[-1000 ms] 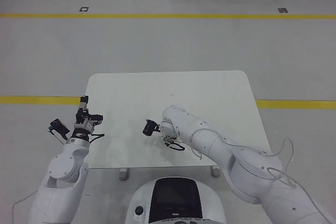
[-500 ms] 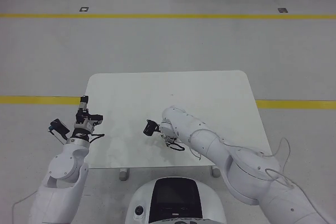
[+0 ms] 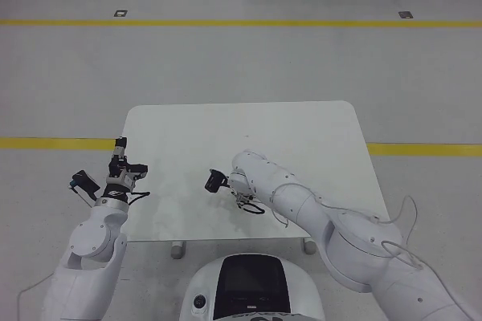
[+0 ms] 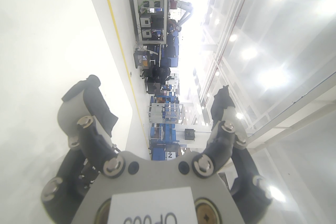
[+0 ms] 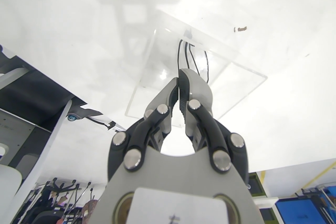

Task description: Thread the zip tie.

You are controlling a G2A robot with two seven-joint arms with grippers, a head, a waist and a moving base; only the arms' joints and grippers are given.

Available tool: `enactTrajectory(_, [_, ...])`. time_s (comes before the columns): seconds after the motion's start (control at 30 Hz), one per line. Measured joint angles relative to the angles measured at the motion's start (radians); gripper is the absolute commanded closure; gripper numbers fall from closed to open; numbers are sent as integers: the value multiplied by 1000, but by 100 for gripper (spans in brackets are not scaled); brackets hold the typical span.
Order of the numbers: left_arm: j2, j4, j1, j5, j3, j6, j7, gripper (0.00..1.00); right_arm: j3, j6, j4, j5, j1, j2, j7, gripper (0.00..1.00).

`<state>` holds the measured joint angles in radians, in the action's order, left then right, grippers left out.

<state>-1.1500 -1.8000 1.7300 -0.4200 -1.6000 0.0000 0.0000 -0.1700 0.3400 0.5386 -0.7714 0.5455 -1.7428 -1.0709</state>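
Observation:
A black zip tie (image 5: 193, 57) lies in thin loops over a clear plastic plate (image 5: 236, 83) on the white table (image 3: 225, 128). Its small head (image 5: 187, 33) sits at the plate's far edge. My right gripper (image 5: 179, 79) is just above the plate, shut with its tips pinching one strand of the tie. In the top view the right arm's wrist (image 3: 245, 180) hangs over the table's front middle and covers the plate. My left gripper (image 4: 157, 96) is raised at the table's left edge (image 3: 119, 148), open, with nothing between its fingers (image 4: 89, 96).
The table's near edge runs close behind the right gripper, with the robot's base (image 5: 34, 93) below it. A small brown mark (image 5: 240, 29) lies on the tabletop beyond the plate. Bare tabletop spreads to the back and right.
The right arm has shifted very slightly while its gripper stays at the same spot. The left arm has not moved.

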Motion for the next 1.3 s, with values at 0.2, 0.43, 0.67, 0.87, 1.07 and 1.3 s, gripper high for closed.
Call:
enactTrajectory(0.2, [0,0,0,0,0,0,0,0,0,0,26,16,-2,8,-14,100])
enactTrajectory(0.43, [0,0,0,0,0,0,0,0,0,0,91,74,-14,36,-61,100])
enactTrajectory(0.67, [0,0,0,0,0,0,0,0,0,0,153,110,-25,70,-90,100])
enactTrajectory(0.87, [0,0,0,0,0,0,0,0,0,0,208,156,-40,107,-76,100])
enactTrajectory(1.07, [0,0,0,0,0,0,0,0,0,0,259,164,-49,137,-64,100])
enactTrajectory(1.3, [0,0,0,0,0,0,0,0,0,0,258,164,-48,137,-64,100])
